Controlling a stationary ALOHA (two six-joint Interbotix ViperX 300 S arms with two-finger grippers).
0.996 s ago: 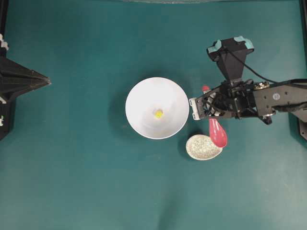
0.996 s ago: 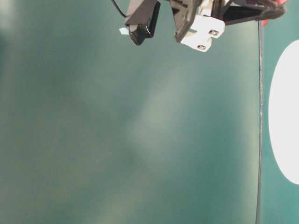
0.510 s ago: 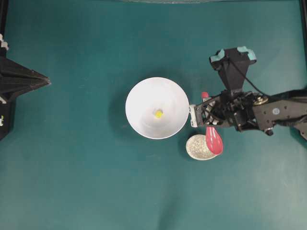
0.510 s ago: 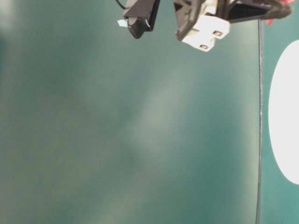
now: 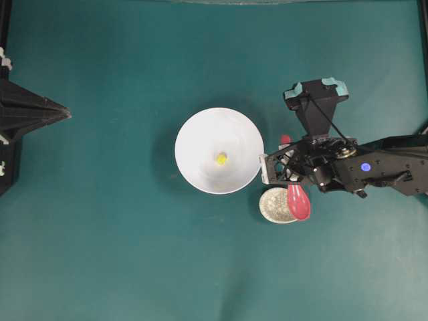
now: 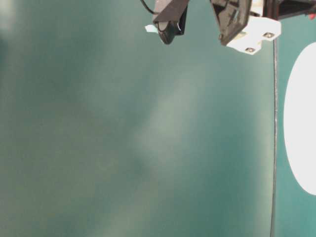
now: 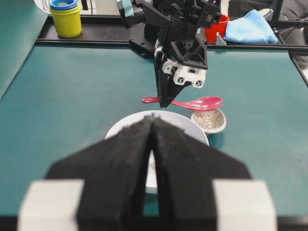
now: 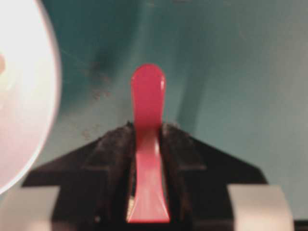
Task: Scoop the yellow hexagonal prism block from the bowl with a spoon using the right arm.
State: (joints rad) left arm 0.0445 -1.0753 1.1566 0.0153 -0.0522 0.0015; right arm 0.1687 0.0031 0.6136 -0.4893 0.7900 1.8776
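Observation:
The white bowl point(image 5: 200, 134) stands mid-table with the tiny yellow block point(image 5: 221, 159) at its bottom. My right gripper point(image 5: 289, 167) hangs just right of the bowl's rim, shut on the handle of the pink-red spoon point(image 5: 299, 201). In the left wrist view the spoon point(image 7: 202, 103) is held level above the table, its scoop over the speckled spoon rest point(image 7: 209, 121). The right wrist view has the handle point(image 8: 147, 96) pinched between the pads, with the bowl point(image 8: 24, 96) at the left. My left gripper point(image 7: 152, 118) is shut and empty, pointing at the bowl from the far left point(image 5: 63, 112).
The speckled spoon rest point(image 5: 273, 206) sits by the bowl's lower right, partly under the scoop. Beyond the table's far rail are stacked yellow and blue cups point(image 7: 66, 19), a red cup point(image 7: 216, 29) and a blue cloth point(image 7: 250, 26).
My right arm has shifted toward the spoon rest with the spoon; the scoop has swung from beside the spoon rest to over it. The left arm has not moved.

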